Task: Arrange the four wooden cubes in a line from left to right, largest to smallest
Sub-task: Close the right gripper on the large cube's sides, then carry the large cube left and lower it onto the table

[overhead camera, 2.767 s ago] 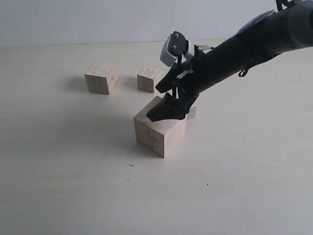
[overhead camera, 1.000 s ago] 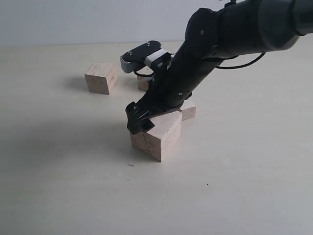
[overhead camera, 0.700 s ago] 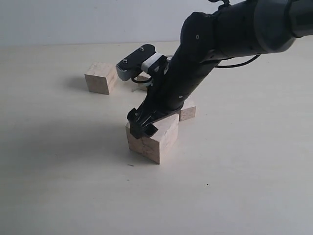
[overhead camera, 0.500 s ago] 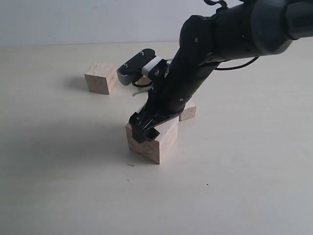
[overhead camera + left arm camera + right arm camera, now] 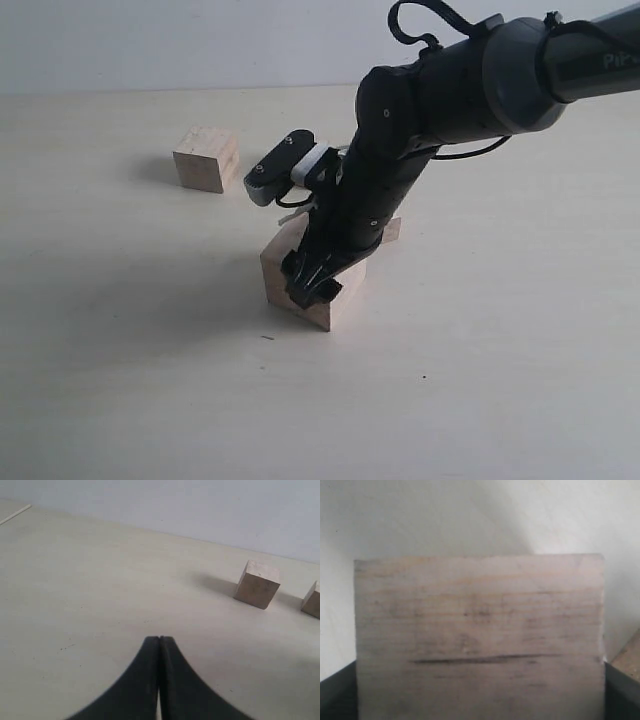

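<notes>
The largest wooden cube [image 5: 279,268] sits mid-table, and my right gripper [image 5: 312,283] reaches down over it with a finger on each side. In the right wrist view this cube [image 5: 480,605] fills the frame, dark crack [image 5: 485,658] on top, black fingers [image 5: 335,692] pressed to both flanks. A medium cube [image 5: 206,158] stands at the back left. A small cube [image 5: 392,229] peeks out behind the arm. The fourth cube is hidden by the arm there. My left gripper [image 5: 159,640] is shut and empty, with two cubes [image 5: 257,584] [image 5: 313,600] beyond it.
The pale tabletop [image 5: 130,380] spreads bare in front and to the left of the big cube. A light wall [image 5: 200,40] borders the far edge. The right arm [image 5: 450,90] stretches in from the upper right above the small cube.
The right wrist has rolled and dropped lower over the largest cube, its fingers now down the sides. The cube has turned and slid slightly left.
</notes>
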Robot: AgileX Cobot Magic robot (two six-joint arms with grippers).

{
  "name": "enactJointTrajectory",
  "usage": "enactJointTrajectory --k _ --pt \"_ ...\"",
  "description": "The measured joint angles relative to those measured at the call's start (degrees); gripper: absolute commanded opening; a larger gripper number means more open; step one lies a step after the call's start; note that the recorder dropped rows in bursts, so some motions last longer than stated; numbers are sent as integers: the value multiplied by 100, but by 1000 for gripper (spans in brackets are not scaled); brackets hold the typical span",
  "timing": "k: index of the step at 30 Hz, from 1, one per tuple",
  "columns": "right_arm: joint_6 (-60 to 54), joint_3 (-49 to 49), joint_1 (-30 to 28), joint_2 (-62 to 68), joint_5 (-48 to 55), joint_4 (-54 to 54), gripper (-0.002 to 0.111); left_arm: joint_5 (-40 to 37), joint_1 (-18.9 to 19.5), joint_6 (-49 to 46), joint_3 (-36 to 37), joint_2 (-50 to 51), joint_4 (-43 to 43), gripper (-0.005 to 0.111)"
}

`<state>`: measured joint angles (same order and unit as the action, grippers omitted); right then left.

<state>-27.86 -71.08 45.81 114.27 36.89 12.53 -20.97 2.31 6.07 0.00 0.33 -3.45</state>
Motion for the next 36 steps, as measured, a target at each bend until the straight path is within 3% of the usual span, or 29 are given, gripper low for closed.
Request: enactJointTrajectory --k 3,4,11,19,28,31,36 --pt "4 -31 0 0 53 -42 5 0 0 0 0 0 0 0" --pt "47 -67 0 0 109 -61 0 0 0 0 0 0 0 0" --pt "497 -271 0 -181 229 -91 0 0 0 0 0 0 0 0" --pt "257 -420 0 -193 286 -525 0 0 0 0 0 0 0 0" --pt "-252 -1896 -501 -111 575 -739 0 0 0 0 0 0 0 0" --pt "-789 -2499 -758 114 844 -309 0 0 0 0 0 0 0 0" --pt "-2860 -3071 -893 619 1853 1047 0 0 0 0 0 0 0 0"
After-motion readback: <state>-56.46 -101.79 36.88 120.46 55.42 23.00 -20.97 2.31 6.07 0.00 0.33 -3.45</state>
